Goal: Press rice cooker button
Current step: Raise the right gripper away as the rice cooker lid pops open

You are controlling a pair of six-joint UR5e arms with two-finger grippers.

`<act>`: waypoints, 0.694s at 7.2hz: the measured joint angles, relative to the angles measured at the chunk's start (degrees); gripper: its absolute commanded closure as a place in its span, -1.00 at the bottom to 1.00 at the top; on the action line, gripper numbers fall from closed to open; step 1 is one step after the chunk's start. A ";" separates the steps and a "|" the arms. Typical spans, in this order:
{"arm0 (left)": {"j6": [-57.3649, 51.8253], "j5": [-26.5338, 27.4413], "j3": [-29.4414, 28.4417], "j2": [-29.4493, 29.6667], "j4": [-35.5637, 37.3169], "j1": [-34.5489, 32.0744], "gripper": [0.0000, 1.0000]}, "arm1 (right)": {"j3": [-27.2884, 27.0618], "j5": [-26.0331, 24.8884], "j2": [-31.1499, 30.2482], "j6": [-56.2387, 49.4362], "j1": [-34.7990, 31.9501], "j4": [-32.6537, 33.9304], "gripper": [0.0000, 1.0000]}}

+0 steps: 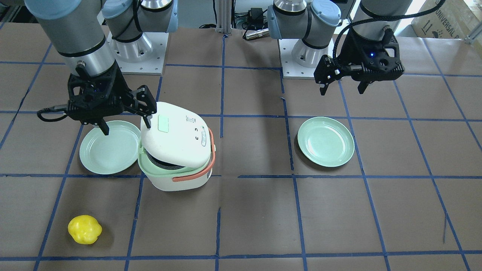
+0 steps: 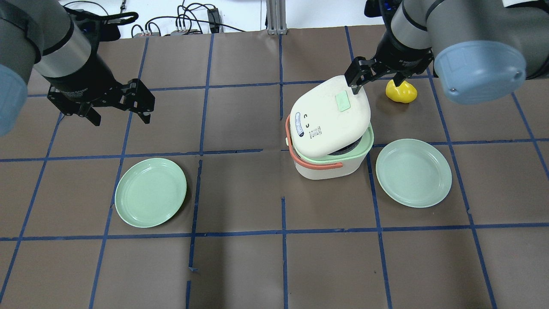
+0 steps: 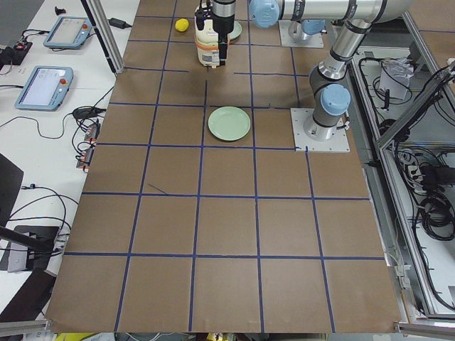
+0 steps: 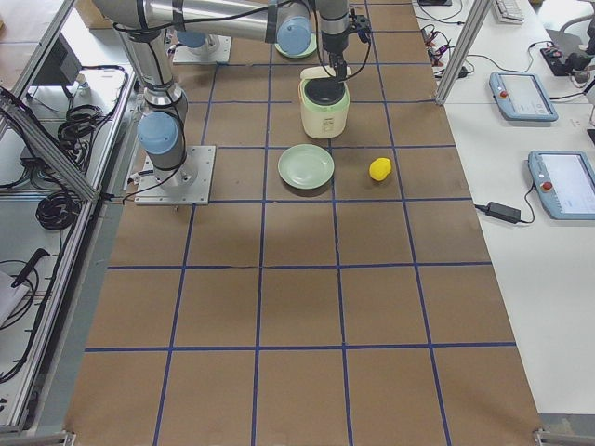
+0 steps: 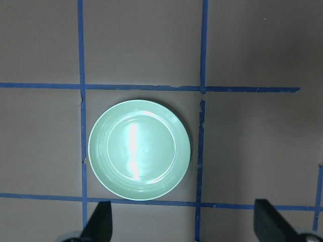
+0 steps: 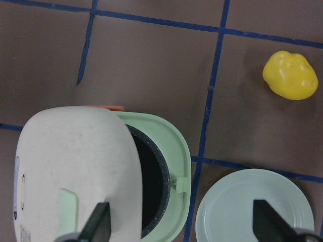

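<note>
Brown bench [image 1: 248, 210] holds a rice cooker [image 1: 169, 183], lid [image 1: 177, 131] ajar over its dark inner pot [image 1: 160, 161]; right end effector [image 1: 126, 128] and left end effector [image 1: 342, 91] both spread open.

The white rice cooker [image 2: 326, 172] — green-rimmed, with an orange handle [image 2: 319, 165] — stands upright on the tabletop [image 2: 240, 193], its lid [image 2: 326, 124] ajar and tilted, a pale green button [image 2: 343, 102] on top.

Table [image 2: 240, 266]: rice cooker [image 2: 326, 122], left plate [image 2: 150, 192], right plate [image 2: 414, 172], pepper [image 2: 401, 91].

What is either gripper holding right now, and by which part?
Nothing is held. The right gripper is open at the rice cooker lid; the left gripper hangs open too.
</note>
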State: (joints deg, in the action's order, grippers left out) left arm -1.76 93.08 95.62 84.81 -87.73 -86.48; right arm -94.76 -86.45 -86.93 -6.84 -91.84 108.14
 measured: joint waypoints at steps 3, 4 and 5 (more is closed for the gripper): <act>0.00 0.00 0.00 0.00 0.00 0.00 -1.00 | -0.27 -3.14 -3.84 3.73 0.81 -0.18 -0.99; 0.00 0.00 0.00 0.00 -0.03 0.00 -1.00 | -0.48 -3.25 -4.86 5.65 1.35 -0.78 -0.99; 0.00 0.00 0.00 0.01 -0.04 0.00 -1.00 | -0.61 -3.22 -5.24 7.34 1.66 -1.72 -0.99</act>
State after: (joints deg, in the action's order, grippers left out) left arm -1.76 93.07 95.63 84.82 -87.78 -86.48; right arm -95.37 -89.67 -92.17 0.50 -90.17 106.42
